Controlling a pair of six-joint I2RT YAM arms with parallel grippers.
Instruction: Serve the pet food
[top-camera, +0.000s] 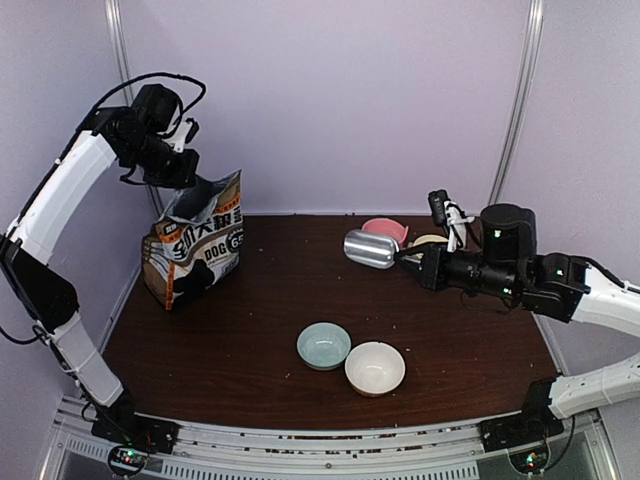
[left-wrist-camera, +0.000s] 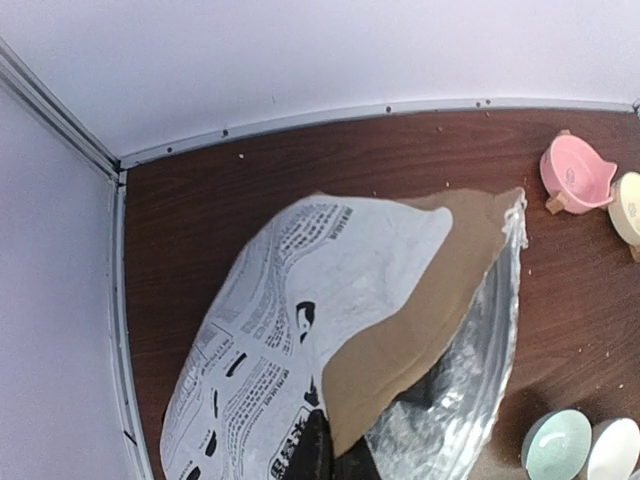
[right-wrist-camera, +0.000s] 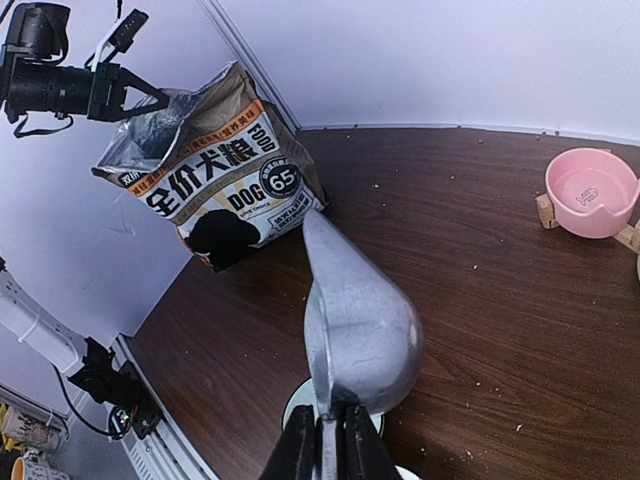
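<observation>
Right wrist, right claw (right-wrist-camera: 328, 435) clamping scoop (right-wrist-camera: 365, 320) handle

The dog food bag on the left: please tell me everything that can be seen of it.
The brown paper dog food bag with white, orange and black print stands near the back left corner of the dark wooden table, leaning slightly. Its top is open, showing silver foil lining. The shut left gripper pinches its upper rim. Its contents are hidden.

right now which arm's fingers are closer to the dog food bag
Left. The left fingers pinch the bag's top edge; the right fingers hold the scoop across the table.
</observation>
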